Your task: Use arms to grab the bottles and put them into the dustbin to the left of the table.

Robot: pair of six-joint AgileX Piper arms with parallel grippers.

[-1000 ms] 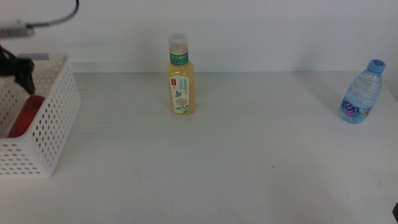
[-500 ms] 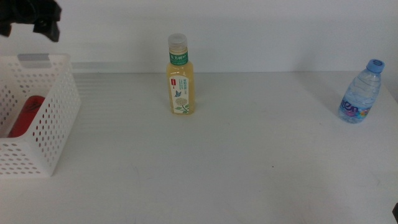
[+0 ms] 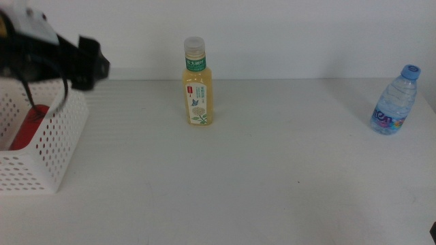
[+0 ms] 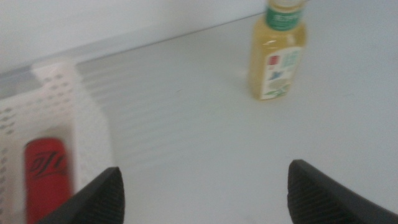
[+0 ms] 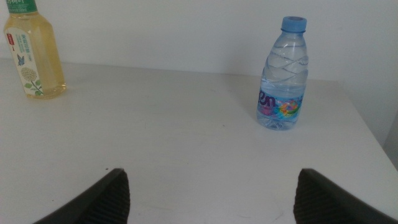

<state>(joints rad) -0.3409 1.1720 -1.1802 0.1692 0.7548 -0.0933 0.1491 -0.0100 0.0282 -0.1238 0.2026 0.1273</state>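
The yellow tea bottle (image 3: 198, 85) stands upright at the back middle of the white table (image 3: 238, 177). A blue-capped water bottle (image 3: 395, 102) stands at the far right. The red can (image 3: 30, 126) lies inside the white perforated dustbin (image 3: 58, 146) at the left. My left gripper (image 3: 88, 64) hovers above the dustbin's right rim, well left of the tea bottle. In the left wrist view that gripper (image 4: 205, 193) is open and empty, with the red can (image 4: 46, 180) and tea bottle (image 4: 277, 56) in sight. My right gripper (image 5: 211, 196) waits open near the table's front right, facing the water bottle (image 5: 283, 78).
A white wall runs behind the table. The dustbin's perforated wall (image 4: 87, 124) stands between the can and the tabletop. Only a dark tip of the right arm (image 3: 433, 228) shows at the middle view's bottom right corner.
My left gripper has risen out of the dustbin and swung right, over its rim, toward the tea bottle. The red can stays in the dustbin. Both bottles are unmoved.
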